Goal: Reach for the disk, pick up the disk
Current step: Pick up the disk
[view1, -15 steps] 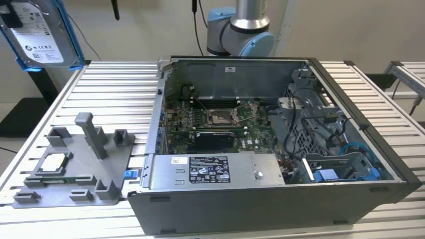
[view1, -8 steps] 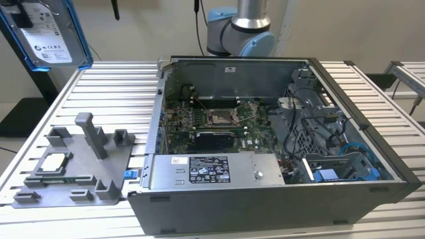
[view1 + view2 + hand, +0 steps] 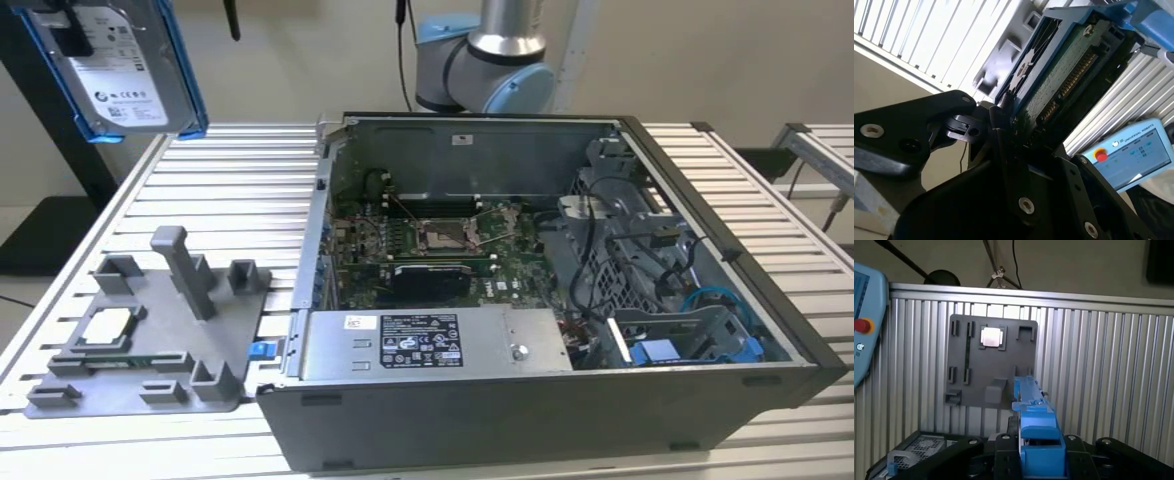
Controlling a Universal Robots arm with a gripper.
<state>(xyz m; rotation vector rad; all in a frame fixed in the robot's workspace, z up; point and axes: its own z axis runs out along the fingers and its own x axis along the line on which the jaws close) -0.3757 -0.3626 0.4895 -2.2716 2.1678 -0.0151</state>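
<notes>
Your slatted metal table [image 3: 240, 190] took up most of the scene. The open computer case [image 3: 534, 410] sat across its middle and toward the exterior view's right, with its boards and cables exposed. The arm [image 3: 487, 55] rose at the far side, behind the case. Near the front edge on the exterior view's left lay the grey holder tray [image 3: 134, 375], flat on the slats and just beside the case.

The disk [image 3: 127, 75] was on none of these. It hung high at the far left of the exterior view, well above the table and well apart from both tray and case. It was roughly upright, with its white label facing the camera and its blue frame around it.

The gripper [image 3: 1040, 450] was pressed together on that blue frame. In the first wrist view a black jaw stood on either side of the disk's edge. The contact faces themselves were hidden, so I can only say the hold appeared sound.

The small square chip [image 3: 107, 325] sat untouched in a pocket of the tray.

By my reading, your reach was finished and the pick-up looked complete as well, so nothing of the task seemed left.
</notes>
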